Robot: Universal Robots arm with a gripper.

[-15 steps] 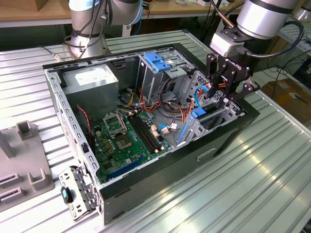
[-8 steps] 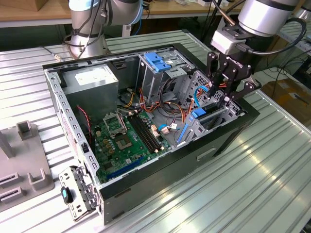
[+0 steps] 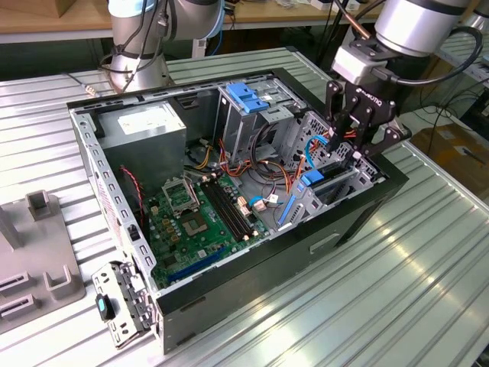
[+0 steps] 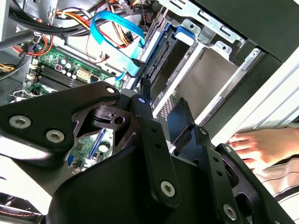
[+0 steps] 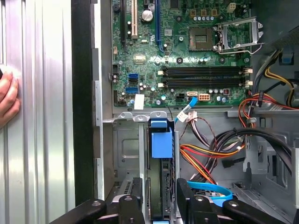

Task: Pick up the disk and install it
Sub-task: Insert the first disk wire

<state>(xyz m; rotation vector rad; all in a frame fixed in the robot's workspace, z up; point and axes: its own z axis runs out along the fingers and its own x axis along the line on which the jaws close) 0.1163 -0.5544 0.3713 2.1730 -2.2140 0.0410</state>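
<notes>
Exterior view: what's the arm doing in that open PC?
The arm's gripper is down in the drive bay at the exterior view's right end of the open computer case. In the first wrist view the disk stands on edge in the bay's slot, right by the gripper; whether it is gripped I cannot tell. A person's hand is on the table beside the case.

Bench (image 3: 412, 275) is ribbed shiny metal, computer case (image 3: 252, 281) matte black outside, bare grey sheet metal inside. The disk (image 5: 161, 144) has a smooth blue plastic frame.
</notes>
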